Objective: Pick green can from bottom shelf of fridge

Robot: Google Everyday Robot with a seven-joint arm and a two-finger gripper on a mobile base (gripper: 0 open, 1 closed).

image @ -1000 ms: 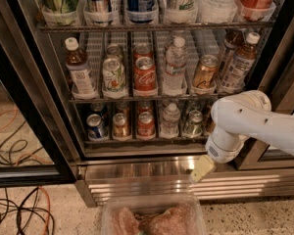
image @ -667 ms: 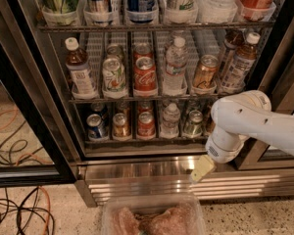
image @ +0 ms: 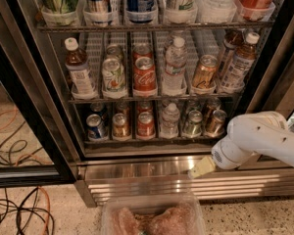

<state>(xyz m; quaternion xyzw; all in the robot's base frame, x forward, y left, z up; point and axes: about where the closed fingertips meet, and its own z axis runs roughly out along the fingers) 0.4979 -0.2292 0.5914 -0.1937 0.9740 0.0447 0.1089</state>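
The green can (image: 192,123) stands on the fridge's bottom shelf (image: 152,140), between a small water bottle (image: 170,120) and a bronze-gold can (image: 216,122). It is pale silvery-green with a shiny top. My gripper (image: 201,167) is at the end of the white arm (image: 257,138) coming in from the right. It is in front of the ribbed steel base (image: 152,180), below the bottom shelf and slightly right of the green can, not touching any can. The fridge (image: 264,77) is open.
Blue (image: 95,127), gold (image: 121,126) and red (image: 145,124) cans fill the shelf's left lanes. Bottles and taller cans stand on the tiers above. The open glass door (image: 24,131) is at the left, cables (image: 14,214) lie on the floor, and a clear bin (image: 152,217) is at the bottom centre.
The white arm has dropped lower and moved right, uncovering the bronze-gold can. The gripper tip stays at about the same spot before the steel base.
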